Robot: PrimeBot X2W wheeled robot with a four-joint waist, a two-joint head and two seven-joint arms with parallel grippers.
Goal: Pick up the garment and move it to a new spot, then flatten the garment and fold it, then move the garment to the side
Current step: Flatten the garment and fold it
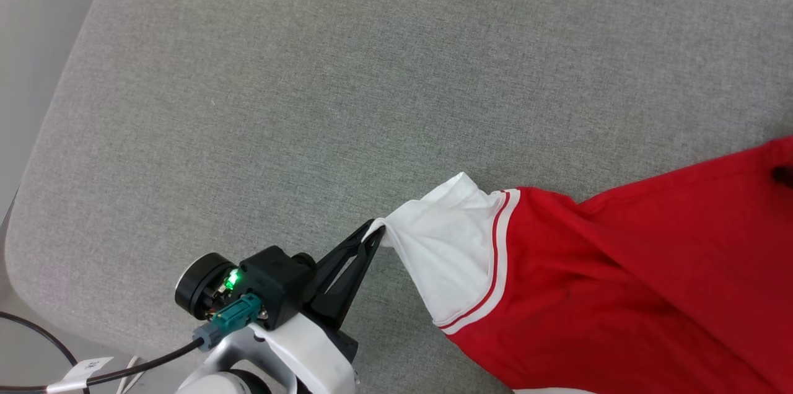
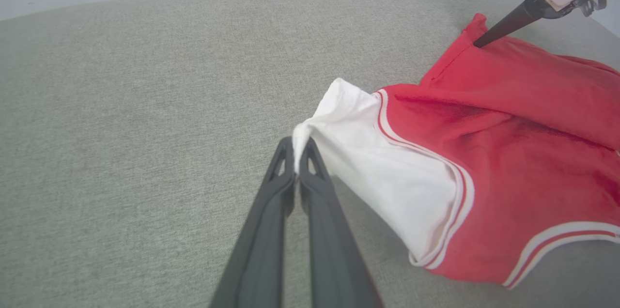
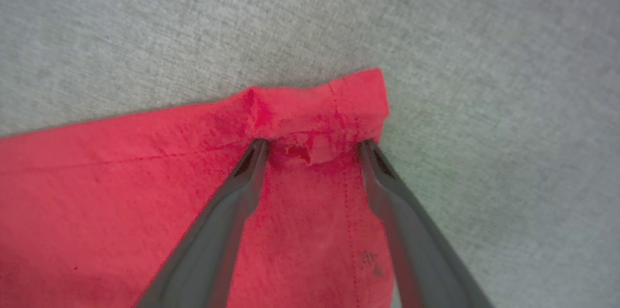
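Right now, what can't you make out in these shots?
Head view: most of the garment runs off the right and bottom edges, so any print is out of frame.
Left wrist view: the shut left pincer covers the pinched bit of white sleeve, hiding how much cloth it holds.
Right wrist view: small dark marks on the red cloth beside the open right pincer are too blurred to identify.

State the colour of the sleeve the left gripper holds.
White sleeve, red-striped trim; left wrist view shows it best.
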